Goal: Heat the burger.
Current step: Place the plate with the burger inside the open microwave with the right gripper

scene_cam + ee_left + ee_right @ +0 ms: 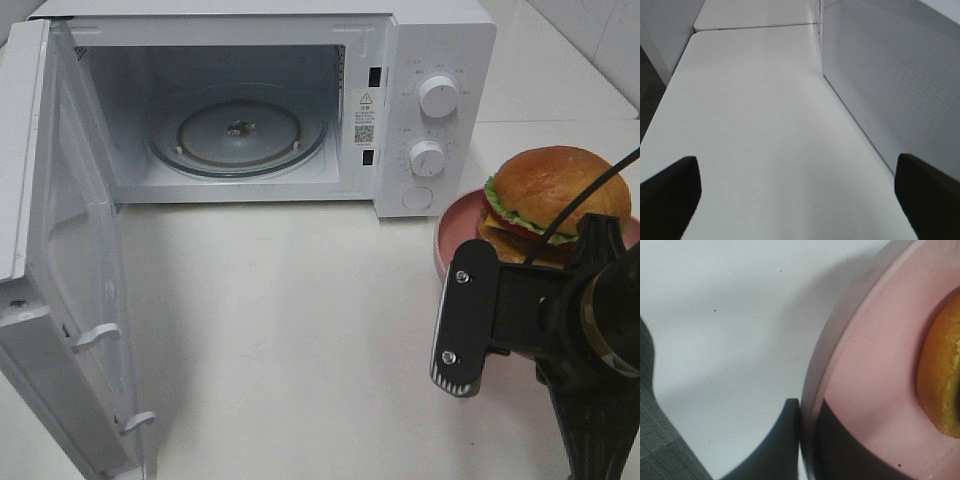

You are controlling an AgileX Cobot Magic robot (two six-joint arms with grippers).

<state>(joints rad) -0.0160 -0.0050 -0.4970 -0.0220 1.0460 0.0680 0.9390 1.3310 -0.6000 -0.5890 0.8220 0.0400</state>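
The burger (555,195), with a golden bun and green lettuce, sits on a round pink plate (455,225) to the right of the microwave. My right gripper (470,300) is shut on the plate's near rim. In the right wrist view one of its fingers (780,445) is outside the rim (812,390) and the other is inside, with the bun (940,385) close by. My left gripper (797,200) is open and empty above the white table, next to the microwave's door (890,75). It is out of the high view.
The white microwave (430,60) stands at the back with its door (60,250) swung wide open to the left. The glass turntable (240,135) inside is bare. Two knobs (437,95) sit on the right panel. White tabletop (280,320) lies in front.
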